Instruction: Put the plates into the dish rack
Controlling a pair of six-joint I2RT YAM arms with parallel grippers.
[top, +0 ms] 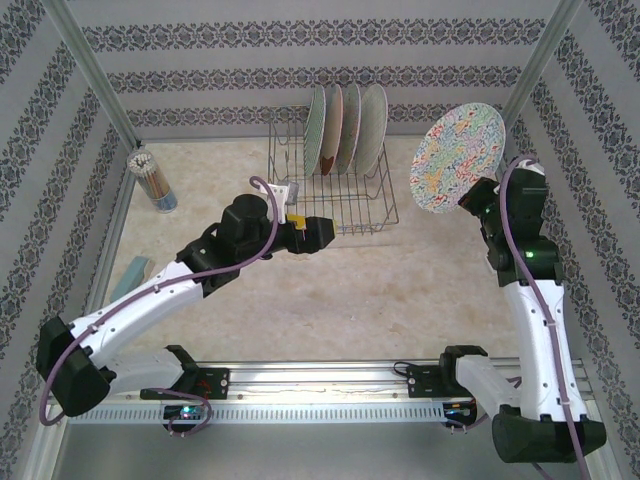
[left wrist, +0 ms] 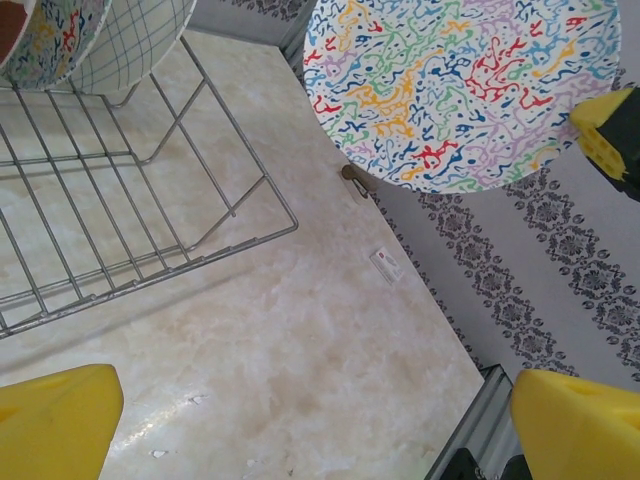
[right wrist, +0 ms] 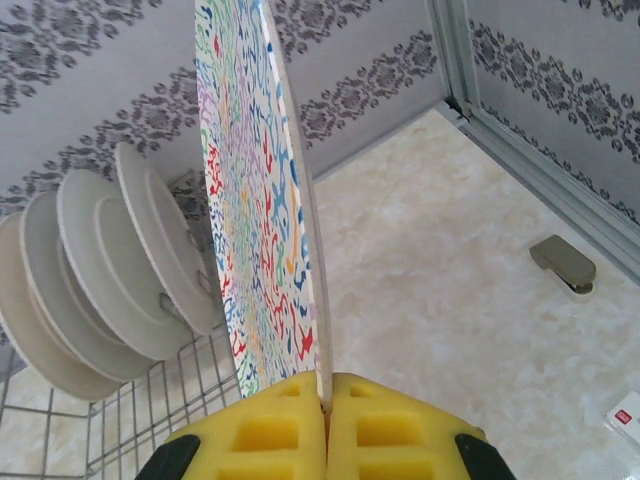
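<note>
Where right gripper [right wrist: 327,385] clamps floral plate [right wrist: 250,200], rim hidden; rack [right wrist: 150,420] partly cropped.

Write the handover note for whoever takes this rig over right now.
Left gripper: open, empty, at the near edge of the dish rack.
Right gripper: shut on the rim of the floral plate, held upright in the air to the right of the rack.
Done: four plates stand upright in the rack.
Left: slot the held plate into the rack, then release.
</note>
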